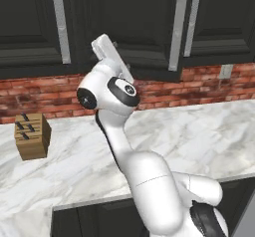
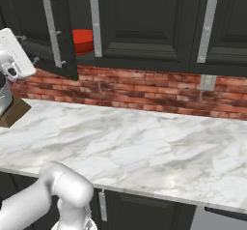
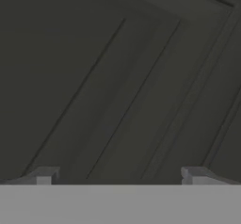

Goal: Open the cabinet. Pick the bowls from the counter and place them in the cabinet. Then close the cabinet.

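Observation:
The cabinet's left door (image 2: 36,26) stands ajar, its silver handle (image 2: 52,31) swung out from the right door's handle (image 2: 95,23). Through the gap a glossy red bowl (image 2: 83,41) rests on the dark shelf inside. My gripper (image 2: 28,49) is raised at the outer face of the ajar door, left of its handle (image 1: 178,32). In the hand view the gripper (image 3: 120,176) is open, fingertips (image 3: 44,176) wide apart with nothing between them, and the door's dark raised panel (image 3: 117,77) lies close ahead. The marble counter (image 1: 199,136) stretches below.
A wooden knife block (image 1: 32,136) stands on the counter at the left, near the red brick backsplash (image 2: 144,91). Further black wall cabinets with single handles (image 1: 61,27) (image 2: 207,26) flank the cabinet. A wall outlet (image 2: 208,82) is on the bricks.

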